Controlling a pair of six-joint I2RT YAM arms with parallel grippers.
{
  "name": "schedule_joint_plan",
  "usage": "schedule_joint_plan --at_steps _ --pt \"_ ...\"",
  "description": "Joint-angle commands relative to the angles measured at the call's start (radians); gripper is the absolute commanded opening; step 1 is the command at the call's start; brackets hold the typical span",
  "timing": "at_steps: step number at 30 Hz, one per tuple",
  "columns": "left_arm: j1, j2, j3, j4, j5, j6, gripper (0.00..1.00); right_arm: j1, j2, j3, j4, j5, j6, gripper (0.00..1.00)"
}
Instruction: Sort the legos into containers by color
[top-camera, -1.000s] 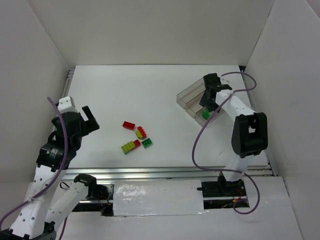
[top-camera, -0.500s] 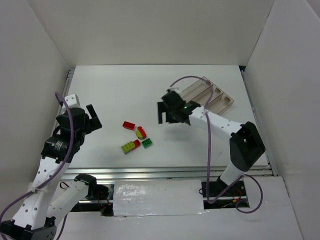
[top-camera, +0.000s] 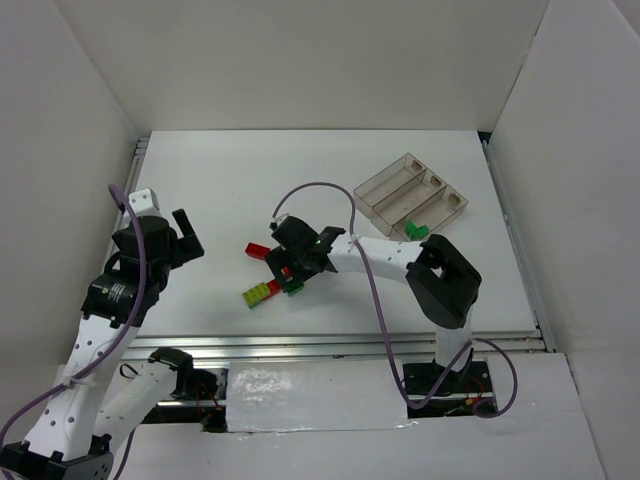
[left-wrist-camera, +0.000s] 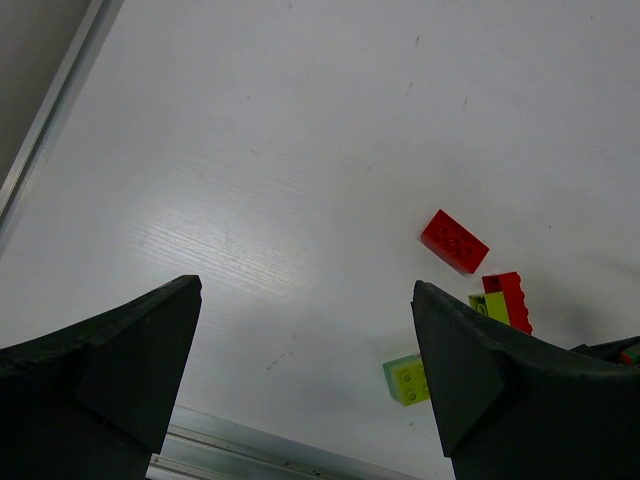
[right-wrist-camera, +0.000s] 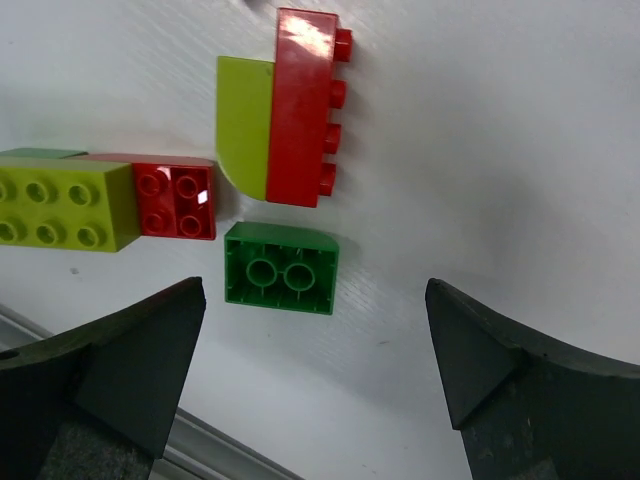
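Several legos lie mid-table. A red brick (top-camera: 257, 250) lies alone. A yellow-green brick joined to a red one (top-camera: 262, 291) lies nearer. An upturned green brick (right-wrist-camera: 281, 268) lies on the table ahead of my right gripper's open fingers (right-wrist-camera: 315, 370). A red and yellow-green piece (right-wrist-camera: 280, 120) lies beyond it. My right gripper (top-camera: 286, 268) hovers over this cluster, empty. The containers (top-camera: 385, 190) stand at the back right, with a green brick (top-camera: 415, 230) at the near end of the right tray. My left gripper (top-camera: 185, 238) is open and empty, left of the bricks.
White walls close in the table on three sides. A metal rail (top-camera: 300, 345) runs along the near edge. The right arm's purple cable (top-camera: 345, 205) loops over the table between the bricks and the trays.
My right gripper has swung from the containers down-left to the brick cluster, leaving the green brick in the tray. The left gripper turned slightly, then held still.
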Motion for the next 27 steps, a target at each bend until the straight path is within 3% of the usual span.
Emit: schedule_joint_plan --at_steps 1,10,17,20,27 --pt "0.005 -0.011 0.000 0.042 0.002 0.020 1.00 0.007 0.001 0.014 0.051 -0.056 -0.047 0.98" --pt "0.005 -0.012 -0.002 0.043 0.007 0.023 0.99 0.026 0.063 0.014 0.059 -0.082 -0.038 0.91" --pt "0.005 -0.017 -0.004 0.045 0.010 0.024 0.99 0.038 0.104 0.031 0.041 -0.039 -0.029 0.68" --pt "0.005 -0.017 -0.004 0.045 0.013 0.024 1.00 0.038 0.093 0.024 0.041 -0.036 -0.030 0.44" --pt "0.005 -0.020 -0.005 0.046 0.015 0.024 0.99 0.021 -0.071 -0.073 0.053 0.091 0.012 0.35"
